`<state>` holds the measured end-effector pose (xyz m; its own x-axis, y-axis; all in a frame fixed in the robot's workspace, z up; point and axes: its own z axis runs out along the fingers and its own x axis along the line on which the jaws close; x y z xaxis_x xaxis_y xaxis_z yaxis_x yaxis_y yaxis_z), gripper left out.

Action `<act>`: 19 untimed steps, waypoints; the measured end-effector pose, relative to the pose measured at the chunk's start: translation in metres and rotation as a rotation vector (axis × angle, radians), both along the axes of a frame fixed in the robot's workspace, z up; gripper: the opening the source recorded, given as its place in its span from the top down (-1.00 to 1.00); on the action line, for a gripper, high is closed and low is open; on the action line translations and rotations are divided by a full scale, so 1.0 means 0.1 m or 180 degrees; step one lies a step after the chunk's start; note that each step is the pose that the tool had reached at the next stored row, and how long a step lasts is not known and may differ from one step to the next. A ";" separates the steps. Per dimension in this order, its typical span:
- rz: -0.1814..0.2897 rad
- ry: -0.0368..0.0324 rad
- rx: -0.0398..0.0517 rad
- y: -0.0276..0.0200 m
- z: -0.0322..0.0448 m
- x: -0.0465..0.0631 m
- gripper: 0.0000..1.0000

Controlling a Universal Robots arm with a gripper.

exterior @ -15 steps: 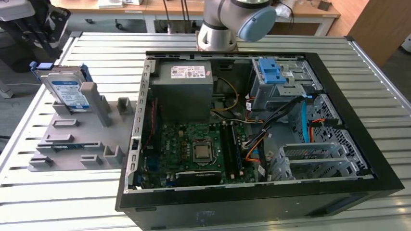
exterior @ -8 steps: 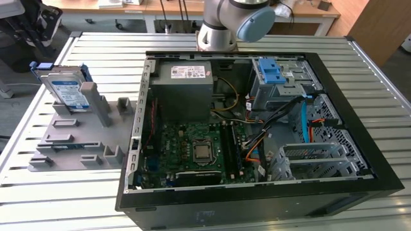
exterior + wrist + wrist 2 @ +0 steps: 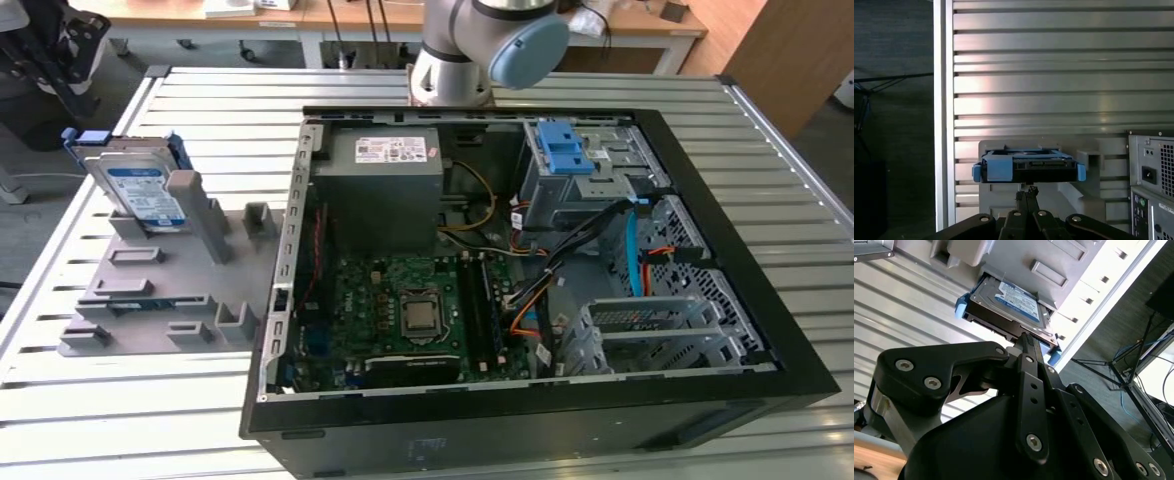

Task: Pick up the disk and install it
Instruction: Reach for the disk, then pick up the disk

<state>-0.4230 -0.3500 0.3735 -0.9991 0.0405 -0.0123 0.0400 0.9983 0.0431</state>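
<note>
DESK: Where was the disk [image 3: 140, 185] when this was taken?

PHOTOGRAPHER: It stood on edge in a grey stand [image 3: 174, 290] on the slatted surface [image 3: 120, 420], at the exterior view's left. Its label [image 3: 150, 200] faced out and a blue frame [image 3: 91, 136] ran round its rim. It was outside the open case [image 3: 534, 425] and well apart from the bay [image 3: 587, 175] on the case's side toward the exterior view's right. It was not yet installed.

DESK: And the claw?

PHOTOGRAPHER: In both wrist views the claw [image 3: 1026, 191] pointed straight at the disk, which lay dead ahead of its tips. The fingers were drawn together, narrow, gripping nothing. In the first wrist view the tips stood at the disk's thin edge, about midway between the frame's two blue ends. Whether they touched it, I could not tell.

DESK: How did its long axis run?

PHOTOGRAPHER: It ran across the claw's line of pointing, with the thin edge toward the tips. As I judged it, that crosswise edge was the relation any pickup turned on.

DESK: What did each view add?

PHOTOGRAPHER: The exterior view gave the stand, the label face and the gap to the bay. The second wrist view looked along the claw [image 3: 1026, 340] and caught the disk [image 3: 1009, 302] label-side on beyond the tips. The first wrist view gave the edge-on centring.
</note>
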 end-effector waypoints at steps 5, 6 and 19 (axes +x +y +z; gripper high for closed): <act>0.0000 0.0000 0.0000 0.015 -0.008 -0.10 0.79; 0.0000 0.0000 0.0000 0.017 -0.009 -0.12 0.79; 0.0000 0.0000 0.0000 0.017 -0.010 -0.15 0.79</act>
<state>-0.4379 -0.3483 0.3724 -0.9991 0.0404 -0.0123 0.0399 0.9983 0.0431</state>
